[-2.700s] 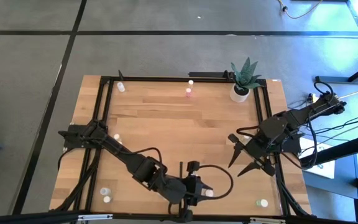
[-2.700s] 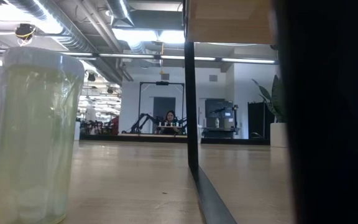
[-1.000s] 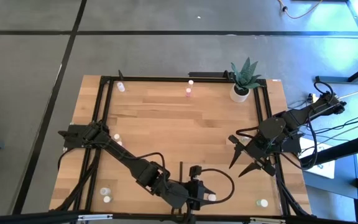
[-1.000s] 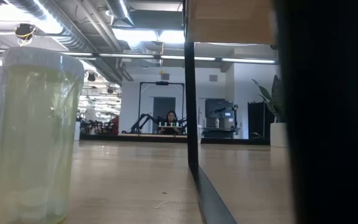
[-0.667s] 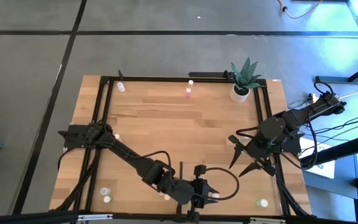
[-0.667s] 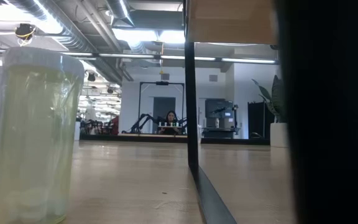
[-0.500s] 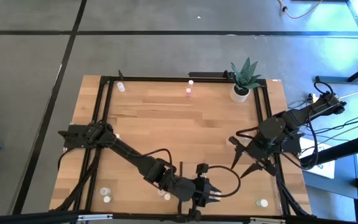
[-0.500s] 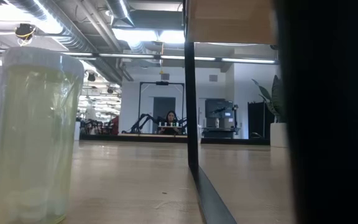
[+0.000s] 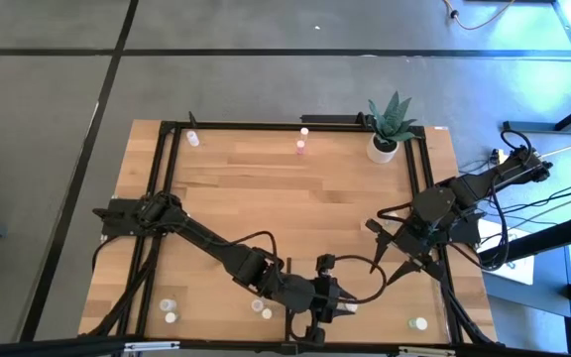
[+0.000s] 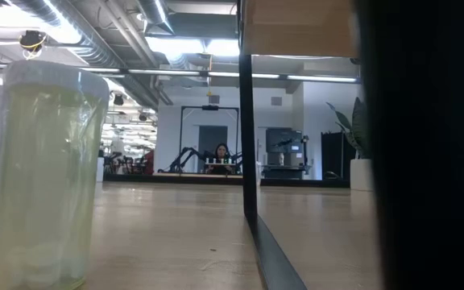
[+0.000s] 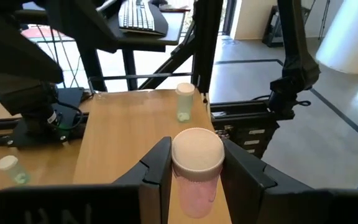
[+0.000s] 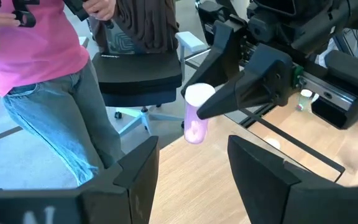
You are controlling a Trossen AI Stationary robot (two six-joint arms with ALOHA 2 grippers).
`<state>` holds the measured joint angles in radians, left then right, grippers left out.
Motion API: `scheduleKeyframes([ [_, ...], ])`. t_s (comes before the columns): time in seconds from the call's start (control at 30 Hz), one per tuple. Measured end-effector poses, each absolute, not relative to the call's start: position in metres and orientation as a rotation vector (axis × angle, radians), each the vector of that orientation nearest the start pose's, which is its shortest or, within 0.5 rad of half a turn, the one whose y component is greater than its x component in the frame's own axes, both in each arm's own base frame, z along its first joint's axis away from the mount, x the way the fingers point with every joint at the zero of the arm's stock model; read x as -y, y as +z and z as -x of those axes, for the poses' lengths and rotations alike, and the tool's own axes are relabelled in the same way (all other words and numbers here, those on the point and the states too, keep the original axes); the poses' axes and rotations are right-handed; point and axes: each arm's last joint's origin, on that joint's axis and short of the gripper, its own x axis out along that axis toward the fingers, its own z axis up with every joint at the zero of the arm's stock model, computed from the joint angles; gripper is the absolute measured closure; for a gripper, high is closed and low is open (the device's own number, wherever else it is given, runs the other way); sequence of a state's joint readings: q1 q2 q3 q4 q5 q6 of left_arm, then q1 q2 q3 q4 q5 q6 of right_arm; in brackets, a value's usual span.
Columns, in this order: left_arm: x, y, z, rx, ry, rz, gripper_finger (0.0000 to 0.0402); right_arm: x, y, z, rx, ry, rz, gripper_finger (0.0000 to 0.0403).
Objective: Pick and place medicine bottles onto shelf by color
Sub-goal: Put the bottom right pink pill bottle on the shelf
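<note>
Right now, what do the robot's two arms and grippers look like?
Both are black jointed arms with loose black cables looping beside them. The left gripper and right gripper each end in two wide, flat, angular dark fingers. Faint pale markings are visible on them.

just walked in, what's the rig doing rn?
Sorting small medicine bottles on the wooden table. The left gripper is shut on a pink bottle with a white cap, held up near the table's front edge. The right gripper waits open at the right side, facing that bottle. More bottles sit at the front left, front right and back edge. A person stands beyond the table.
</note>
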<state>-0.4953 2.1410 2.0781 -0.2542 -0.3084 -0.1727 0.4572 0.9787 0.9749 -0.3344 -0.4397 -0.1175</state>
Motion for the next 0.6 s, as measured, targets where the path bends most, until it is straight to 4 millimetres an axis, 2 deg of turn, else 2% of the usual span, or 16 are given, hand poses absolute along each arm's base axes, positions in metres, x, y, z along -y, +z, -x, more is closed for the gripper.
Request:
scheduleKeyframes([
  [0.27,0.228,0.341,-0.448,-0.292,-0.161,0.032,0.0307,-0.102,0.350,-0.180,-0.297,0.907,0.112,0.0208],
  [0.5,0.226,0.327,-0.458,-0.310,-0.185,0.031,0.0307,-0.102,0.350,-0.180,-0.302,0.907,0.112,0.0208],
  [0.6,0.224,0.327,-0.459,-0.304,-0.182,0.034,0.0307,-0.102,0.350,-0.180,-0.307,0.907,0.111,0.0208],
])
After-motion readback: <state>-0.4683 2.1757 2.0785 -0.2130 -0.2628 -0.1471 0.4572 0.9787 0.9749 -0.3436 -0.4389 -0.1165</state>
